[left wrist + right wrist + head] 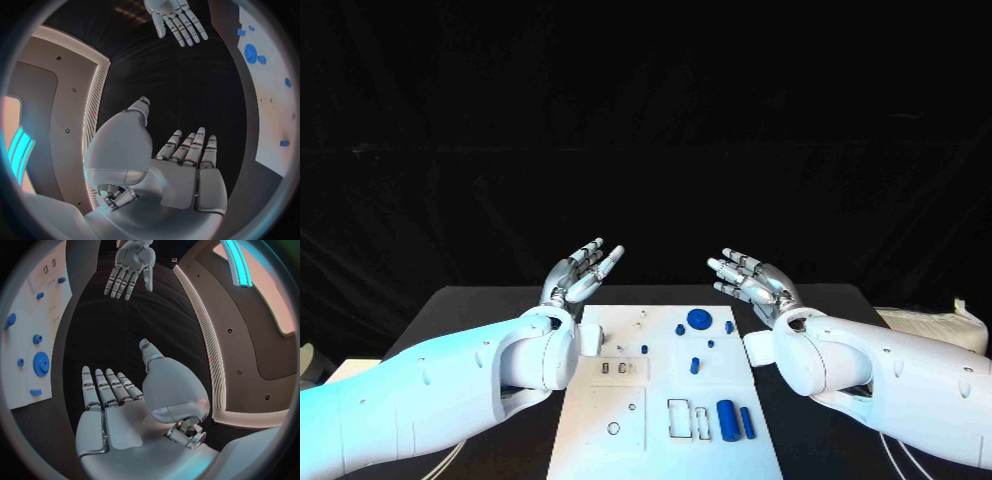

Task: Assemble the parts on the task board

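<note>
Two empty hands above the task board [620, 400]
Left hand [581, 270] and right hand [751, 279] hover, fingers spread; small blue parts [727, 418] lower centre look light, rigid: pinch their sides.

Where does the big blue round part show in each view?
Head view: big round part at the board's far end, nearer the right hand.
Left wrist view: part on the board's far end.
Right wrist view: part on the board.
Shared landmark: the white board.
</note>
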`<state>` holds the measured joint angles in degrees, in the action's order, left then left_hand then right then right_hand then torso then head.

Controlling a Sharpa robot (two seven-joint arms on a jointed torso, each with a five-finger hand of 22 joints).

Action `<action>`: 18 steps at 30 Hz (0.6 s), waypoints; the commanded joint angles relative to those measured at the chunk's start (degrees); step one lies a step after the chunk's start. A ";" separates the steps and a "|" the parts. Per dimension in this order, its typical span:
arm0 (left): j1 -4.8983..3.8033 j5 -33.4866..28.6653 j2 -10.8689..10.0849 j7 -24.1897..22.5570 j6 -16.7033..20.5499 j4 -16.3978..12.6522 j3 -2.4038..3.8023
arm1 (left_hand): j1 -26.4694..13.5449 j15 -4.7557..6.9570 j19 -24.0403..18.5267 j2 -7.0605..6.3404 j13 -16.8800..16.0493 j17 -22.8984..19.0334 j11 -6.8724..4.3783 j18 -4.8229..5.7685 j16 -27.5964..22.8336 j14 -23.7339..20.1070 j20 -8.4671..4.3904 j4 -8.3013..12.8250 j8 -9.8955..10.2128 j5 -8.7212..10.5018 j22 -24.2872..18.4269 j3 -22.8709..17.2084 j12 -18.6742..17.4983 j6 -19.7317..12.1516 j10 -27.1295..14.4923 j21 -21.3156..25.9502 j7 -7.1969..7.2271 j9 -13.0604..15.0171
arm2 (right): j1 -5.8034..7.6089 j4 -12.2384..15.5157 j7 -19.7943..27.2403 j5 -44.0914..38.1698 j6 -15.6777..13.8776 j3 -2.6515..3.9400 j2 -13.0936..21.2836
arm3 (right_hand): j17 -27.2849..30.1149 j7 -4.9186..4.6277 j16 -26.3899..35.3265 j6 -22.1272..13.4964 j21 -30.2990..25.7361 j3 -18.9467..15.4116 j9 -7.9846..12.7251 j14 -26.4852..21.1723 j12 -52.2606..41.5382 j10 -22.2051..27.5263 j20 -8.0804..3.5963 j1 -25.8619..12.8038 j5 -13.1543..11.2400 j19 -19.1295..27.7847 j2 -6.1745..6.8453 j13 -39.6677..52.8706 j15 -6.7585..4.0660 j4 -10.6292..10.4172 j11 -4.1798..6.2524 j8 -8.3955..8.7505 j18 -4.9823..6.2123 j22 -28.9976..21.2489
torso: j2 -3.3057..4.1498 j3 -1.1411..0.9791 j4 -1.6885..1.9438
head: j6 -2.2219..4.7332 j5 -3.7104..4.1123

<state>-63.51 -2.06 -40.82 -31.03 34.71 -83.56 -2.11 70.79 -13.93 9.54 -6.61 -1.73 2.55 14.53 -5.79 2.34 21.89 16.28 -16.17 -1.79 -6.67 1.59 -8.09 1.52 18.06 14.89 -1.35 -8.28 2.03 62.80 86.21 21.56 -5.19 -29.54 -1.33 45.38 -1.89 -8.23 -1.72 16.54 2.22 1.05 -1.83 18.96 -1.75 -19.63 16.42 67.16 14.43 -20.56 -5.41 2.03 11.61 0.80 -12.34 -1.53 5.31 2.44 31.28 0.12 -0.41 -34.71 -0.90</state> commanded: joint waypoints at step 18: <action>-0.16 -2.79 -5.66 -3.87 -5.44 -3.78 0.01 | 6.94 9.02 49.73 4.63 -2.62 7.14 -5.93 -4.89 13.92 46.29 -5.17 7.24 -7.77 0.22 7.86 -2.89 8.54 36.58 43.71 -20.32 -3.73 2.95 | 1.83 -2.75 -5.46 -32.54 4.53 0.43 1.85 | -1.83 -3.61 -4.68 38.16 9.81 7.02 -1.93 44.32 -3.17 -40.75 -3.05 10.16 0.14 -33.18 1.24 1.45 -4.67 11.50 3.24 -3.52 5.32 2.33 | 1.41 -0.08 -0.51 | -0.14 0.66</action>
<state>-63.58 -3.17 -46.22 -33.12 30.80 -86.62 -2.14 77.14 -5.12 58.54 -1.88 -4.46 9.49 8.74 -9.85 16.10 67.56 11.34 -9.20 -9.52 -6.57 9.37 -10.99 10.17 54.34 58.20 -21.36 -12.15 5.10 64.48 83.47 17.75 -27.28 -25.59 -1.01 47.26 -3.52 -11.68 -6.11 47.16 10.08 5.18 -3.63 54.73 -5.49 -52.81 14.93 76.18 14.76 -46.95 -5.11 3.36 8.75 9.52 -10.53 -5.07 9.72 4.77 32.00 0.12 -0.74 -35.09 -0.17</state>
